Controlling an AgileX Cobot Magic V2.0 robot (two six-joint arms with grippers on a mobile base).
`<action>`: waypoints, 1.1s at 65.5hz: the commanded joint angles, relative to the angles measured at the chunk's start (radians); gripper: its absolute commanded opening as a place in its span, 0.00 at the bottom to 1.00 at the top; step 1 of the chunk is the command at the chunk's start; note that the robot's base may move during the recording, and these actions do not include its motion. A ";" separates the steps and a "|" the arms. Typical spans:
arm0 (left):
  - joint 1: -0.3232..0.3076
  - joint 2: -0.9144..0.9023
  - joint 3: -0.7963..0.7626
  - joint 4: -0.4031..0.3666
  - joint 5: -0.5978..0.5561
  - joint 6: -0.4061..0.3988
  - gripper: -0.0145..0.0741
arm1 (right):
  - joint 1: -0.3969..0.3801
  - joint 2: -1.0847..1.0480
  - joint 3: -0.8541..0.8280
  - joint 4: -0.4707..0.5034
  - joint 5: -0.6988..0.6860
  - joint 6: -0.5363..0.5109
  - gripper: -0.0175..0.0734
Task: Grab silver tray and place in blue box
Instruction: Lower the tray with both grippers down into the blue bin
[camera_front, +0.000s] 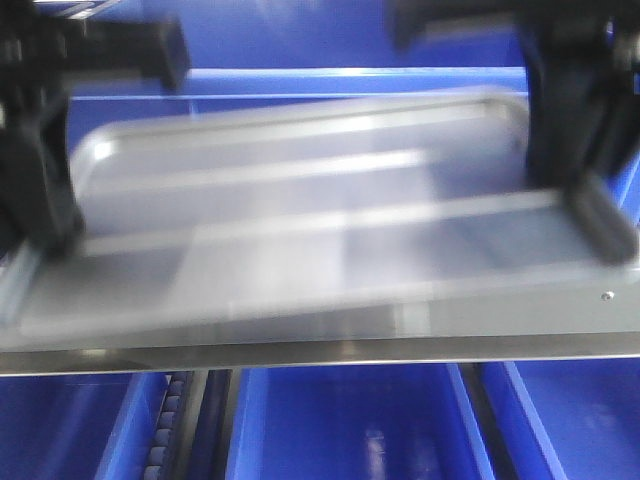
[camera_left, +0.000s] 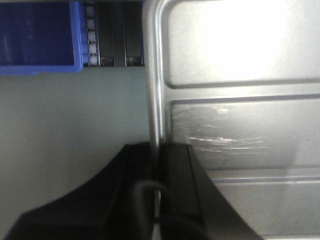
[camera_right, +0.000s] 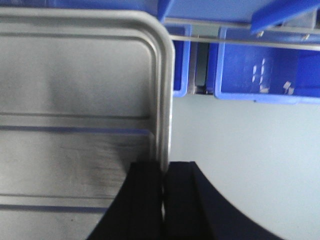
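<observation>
- Our left gripper (camera_left: 157, 150) is clenched on the left rim of the silver tray (camera_left: 240, 100), with one finger inside the rim and one outside.
- Our right gripper (camera_right: 162, 167) clamps the tray's right rim the same way.
- In the front view the tray stretches between both grippers and is blurred. Its two long ridges run left to right.
- The blue box (camera_front: 300, 82) stands just beyond the tray's far edge.
- The tray is held in the air over the grey floor, in front of the metal rack.
- Other blue bins (camera_front: 350, 420) show below the rack shelf's near edge.
</observation>
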 joint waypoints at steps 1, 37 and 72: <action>-0.009 -0.030 -0.112 -0.031 -0.170 0.043 0.15 | 0.012 -0.026 -0.095 0.042 -0.180 -0.046 0.25; 0.264 0.061 -0.402 -0.174 -0.261 0.374 0.15 | -0.277 0.021 -0.290 0.205 -0.316 -0.342 0.25; 0.467 0.273 -0.528 -0.379 -0.391 0.575 0.15 | -0.465 0.287 -0.516 0.326 -0.438 -0.596 0.25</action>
